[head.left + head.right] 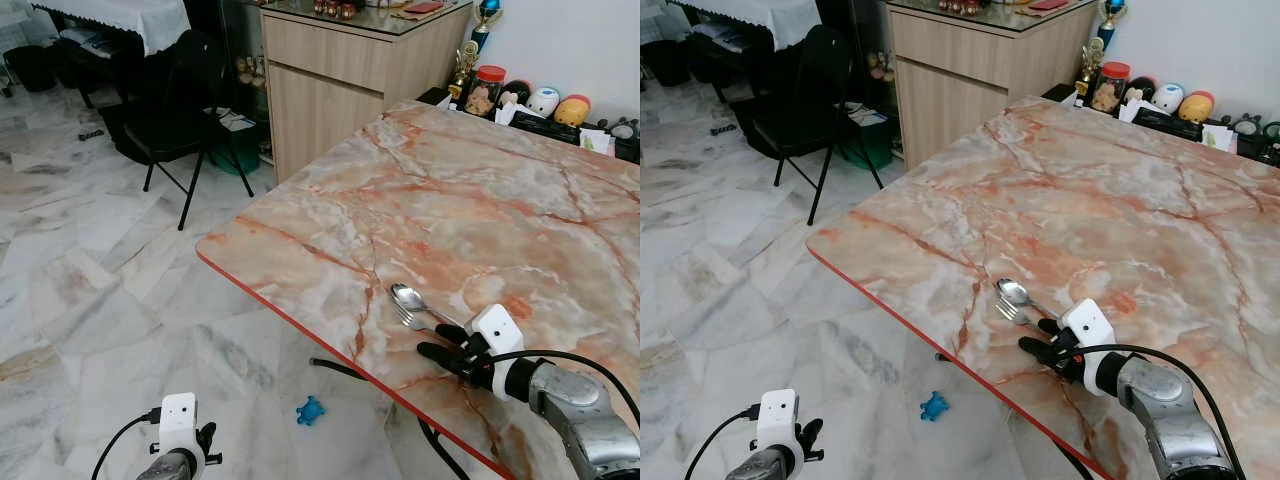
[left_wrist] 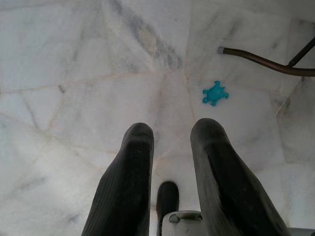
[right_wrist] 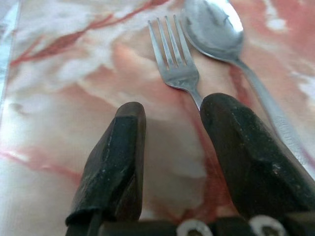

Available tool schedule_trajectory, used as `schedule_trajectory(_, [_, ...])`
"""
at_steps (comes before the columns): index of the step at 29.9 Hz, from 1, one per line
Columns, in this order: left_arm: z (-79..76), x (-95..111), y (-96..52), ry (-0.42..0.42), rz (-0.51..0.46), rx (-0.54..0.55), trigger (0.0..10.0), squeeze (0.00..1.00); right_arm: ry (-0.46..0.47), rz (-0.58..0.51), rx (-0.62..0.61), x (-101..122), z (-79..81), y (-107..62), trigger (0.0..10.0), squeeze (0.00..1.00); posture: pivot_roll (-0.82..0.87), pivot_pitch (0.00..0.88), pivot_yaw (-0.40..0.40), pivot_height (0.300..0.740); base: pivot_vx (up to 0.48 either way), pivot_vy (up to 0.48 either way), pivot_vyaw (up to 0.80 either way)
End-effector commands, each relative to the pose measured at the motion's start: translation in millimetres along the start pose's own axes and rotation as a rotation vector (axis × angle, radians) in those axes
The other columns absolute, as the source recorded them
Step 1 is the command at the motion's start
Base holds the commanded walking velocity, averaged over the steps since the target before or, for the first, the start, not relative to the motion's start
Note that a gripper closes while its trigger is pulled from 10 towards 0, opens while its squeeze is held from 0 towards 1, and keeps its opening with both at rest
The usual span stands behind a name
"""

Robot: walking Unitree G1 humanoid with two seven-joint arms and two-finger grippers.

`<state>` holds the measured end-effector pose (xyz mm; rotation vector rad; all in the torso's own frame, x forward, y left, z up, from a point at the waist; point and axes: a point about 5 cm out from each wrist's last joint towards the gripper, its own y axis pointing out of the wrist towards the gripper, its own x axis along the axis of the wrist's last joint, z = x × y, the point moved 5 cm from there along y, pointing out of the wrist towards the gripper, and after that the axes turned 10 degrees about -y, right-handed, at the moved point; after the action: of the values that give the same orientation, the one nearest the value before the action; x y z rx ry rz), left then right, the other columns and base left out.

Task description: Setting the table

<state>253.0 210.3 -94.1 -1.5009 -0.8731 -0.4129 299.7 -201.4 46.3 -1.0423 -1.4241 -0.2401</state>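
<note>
Low at the near left, the left gripper (image 1: 207, 443) hangs idle over the marble floor (image 1: 90, 300), fingers spread and empty; a blue toy (image 1: 310, 410) lies beyond it. On the marble table (image 1: 480, 210), near its front edge, a steel fork (image 3: 176, 61) and spoon (image 3: 212, 27) lie side by side as a place setting; the right gripper (image 3: 170, 132) sits just in front of them to the right, fingers parted, one over the fork's handle, holding nothing.

Glossy marble-look table (image 1: 470, 190), shiny metal fork (image 3: 175, 64) and spoon (image 3: 214, 27), matt black pincer fingers (image 3: 115, 162)
</note>
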Motion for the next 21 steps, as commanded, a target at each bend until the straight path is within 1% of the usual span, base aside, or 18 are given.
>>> schedule_trajectory(1, [3.8,-2.3,-0.4,-0.013,0.015,0.012,10.0,0.00,0.016,0.000,0.031,-0.3,6.1,-1.0,10.0,0.00,0.06,0.006,-0.005,0.740,0.000,0.000,0.00])
schedule_trajectory(9, [3.7,-2.7,-0.4,-0.016,0.017,0.012,10.0,0.00,0.011,-0.005,0.078,4.4,13.0,-0.7,10.0,0.00,0.07,0.006,-0.006,0.740,0.000,0.000,0.00])
schedule_trajectory(13, [3.1,-1.8,-0.2,-0.016,0.014,0.010,10.0,0.00,-0.011,0.003,0.057,4.9,9.3,-1.6,10.0,0.00,0.06,0.007,-0.005,0.740,0.000,0.000,0.00])
schedule_trajectory(16, [2.9,-0.5,0.0,-0.015,0.009,0.008,10.0,0.00,-0.036,0.011,0.005,4.2,-1.1,-3.0,10.0,0.00,0.06,0.008,-0.005,0.740,0.000,0.000,0.00])
schedule_trajectory(21, [2.7,0.2,0.1,-0.016,0.007,0.006,10.0,0.00,-0.037,0.001,-0.004,5.5,-3.0,-3.8,10.0,0.00,0.06,0.008,-0.004,0.740,0.000,0.000,0.00])
